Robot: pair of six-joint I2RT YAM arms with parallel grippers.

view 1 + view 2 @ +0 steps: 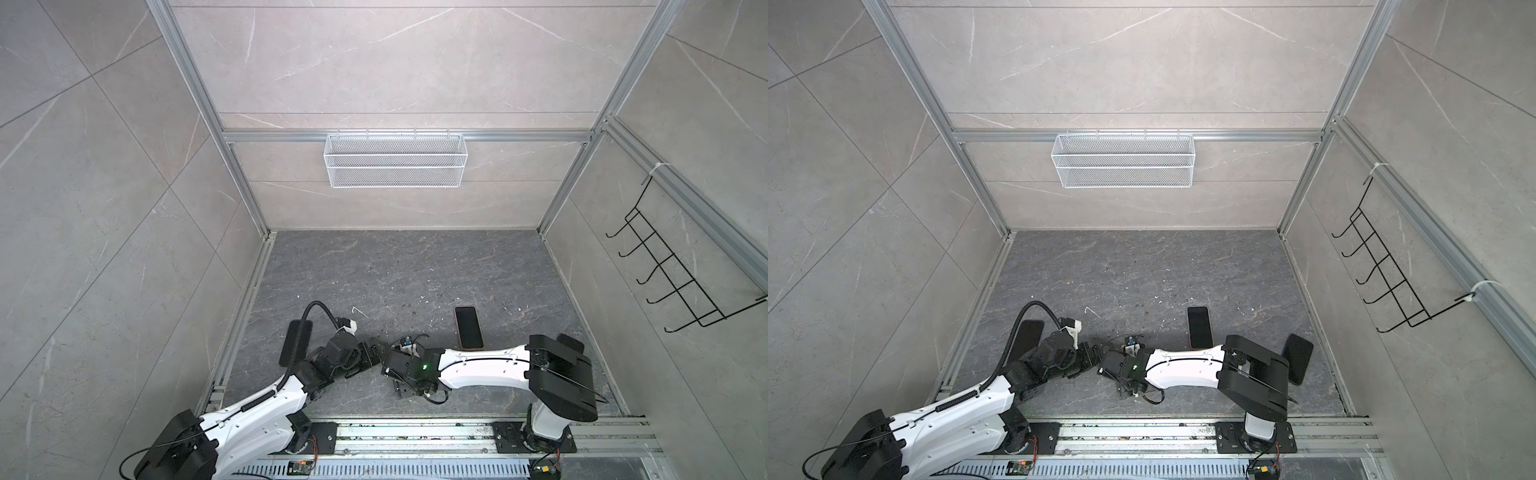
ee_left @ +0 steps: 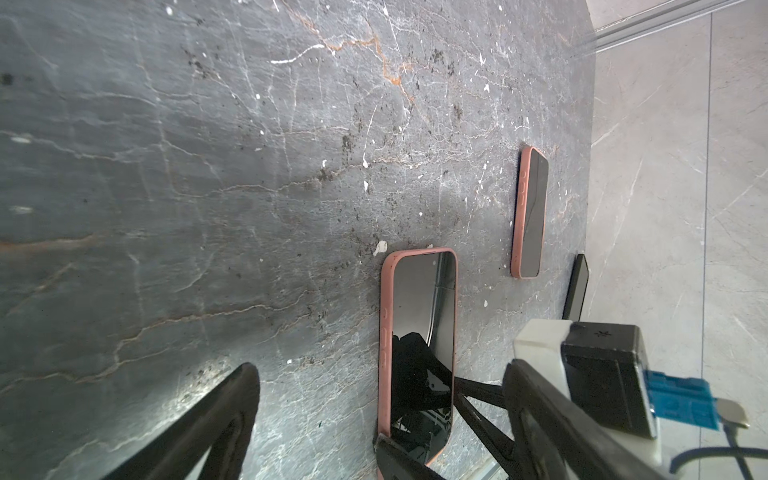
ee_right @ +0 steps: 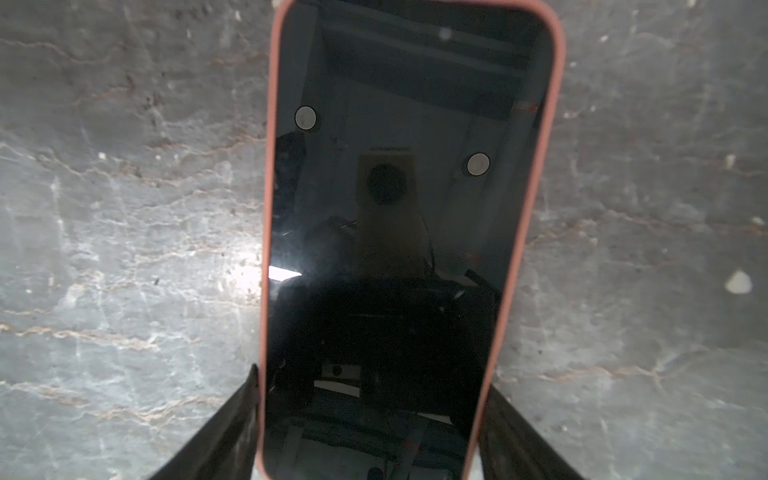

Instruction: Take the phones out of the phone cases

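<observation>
While the left claw (image 2: 378, 370) gapes, the right claw (image 3: 372, 378) pinches the phone case (image 2: 385, 299) — long axis pointing straight away from it.

2 top views overhead, facing down; wrist views close, share phone (image 2: 422, 324).

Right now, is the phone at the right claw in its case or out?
In. The pink case rim wraps the phone screen along both long sides; right claw straddles one end.
</observation>
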